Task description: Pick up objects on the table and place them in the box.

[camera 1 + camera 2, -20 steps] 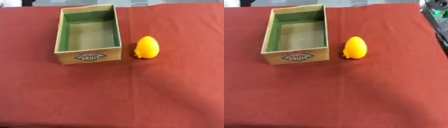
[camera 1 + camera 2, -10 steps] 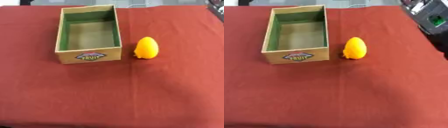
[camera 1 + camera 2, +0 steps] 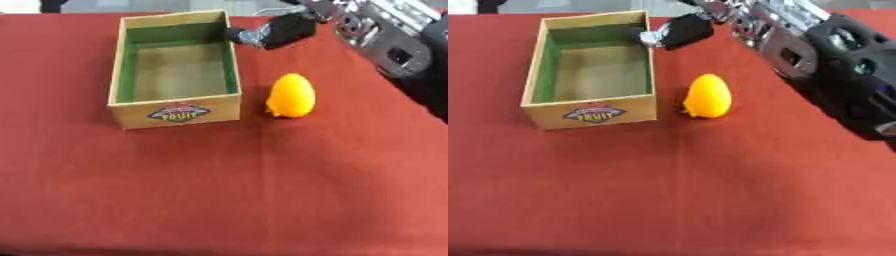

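A cardboard box with green inner walls and a "FRUIT" label stands upper left of centre on the red cloth; only its brown floor shows inside. A yellow-orange egg-shaped fruit lies just right of the box's front corner, apart from it. My right hand comes in from the upper right and hovers by the box's far right rim, behind and above the fruit, without touching it. Its fingers point left and hold nothing. The left hand shows in neither view.
My right forearm, silver and black, crosses the upper right corner above the cloth. The red tablecloth covers the whole table in front of the box and fruit. The table's far edge runs just behind the box.
My right arm has swung in from the upper right corner, and its hand now reaches the box's far right rim. The box and fruit have not moved.
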`<move>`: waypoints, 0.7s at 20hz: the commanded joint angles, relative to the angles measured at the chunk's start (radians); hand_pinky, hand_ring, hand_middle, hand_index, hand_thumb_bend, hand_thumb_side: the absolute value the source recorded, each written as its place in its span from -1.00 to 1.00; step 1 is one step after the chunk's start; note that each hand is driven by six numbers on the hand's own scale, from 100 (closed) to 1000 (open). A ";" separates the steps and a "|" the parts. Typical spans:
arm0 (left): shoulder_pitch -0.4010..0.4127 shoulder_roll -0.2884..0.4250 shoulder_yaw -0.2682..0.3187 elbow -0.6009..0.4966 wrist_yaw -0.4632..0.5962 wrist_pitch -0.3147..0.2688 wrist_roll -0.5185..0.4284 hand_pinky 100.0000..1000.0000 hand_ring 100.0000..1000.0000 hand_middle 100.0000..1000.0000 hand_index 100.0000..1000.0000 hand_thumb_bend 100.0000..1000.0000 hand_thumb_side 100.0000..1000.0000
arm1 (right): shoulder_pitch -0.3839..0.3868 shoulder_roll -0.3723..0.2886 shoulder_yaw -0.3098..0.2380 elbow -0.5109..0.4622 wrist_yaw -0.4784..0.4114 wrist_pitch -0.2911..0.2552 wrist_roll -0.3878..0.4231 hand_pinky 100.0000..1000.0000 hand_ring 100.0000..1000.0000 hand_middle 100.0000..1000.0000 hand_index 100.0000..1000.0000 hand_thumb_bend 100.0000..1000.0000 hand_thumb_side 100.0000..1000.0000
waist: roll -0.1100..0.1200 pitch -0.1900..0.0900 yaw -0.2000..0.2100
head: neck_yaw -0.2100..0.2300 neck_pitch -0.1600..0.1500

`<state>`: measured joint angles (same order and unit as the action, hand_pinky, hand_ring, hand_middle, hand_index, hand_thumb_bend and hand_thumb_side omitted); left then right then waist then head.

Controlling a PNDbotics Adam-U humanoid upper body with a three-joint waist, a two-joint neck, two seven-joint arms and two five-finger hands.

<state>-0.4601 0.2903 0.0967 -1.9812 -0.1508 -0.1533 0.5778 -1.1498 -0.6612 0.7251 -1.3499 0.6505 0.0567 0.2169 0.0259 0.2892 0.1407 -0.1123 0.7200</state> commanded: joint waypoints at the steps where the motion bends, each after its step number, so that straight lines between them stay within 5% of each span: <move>1: -0.008 0.021 0.004 -0.019 0.000 0.000 -0.001 0.06 0.12 0.20 0.51 -0.95 0.77 | -0.035 0.025 -0.011 0.070 0.052 -0.034 0.046 0.73 0.85 0.66 1.00 -0.23 0.48 | 0.002 -0.025 -0.001 | 0.003 -0.001; 14: -0.004 0.019 0.007 -0.019 -0.001 0.001 0.003 0.06 0.12 0.20 0.51 -0.95 0.76 | -0.095 0.112 -0.165 0.338 0.176 -0.228 0.242 0.75 0.88 0.70 1.00 -0.18 0.56 | 0.006 -0.025 -0.009 | 0.009 0.000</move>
<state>-0.4577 0.2903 0.0970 -1.9812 -0.1506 -0.1527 0.5787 -1.2165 -0.5399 0.5873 -1.0214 0.8139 -0.1551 0.4413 0.0295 0.2891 0.1307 -0.1069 0.7198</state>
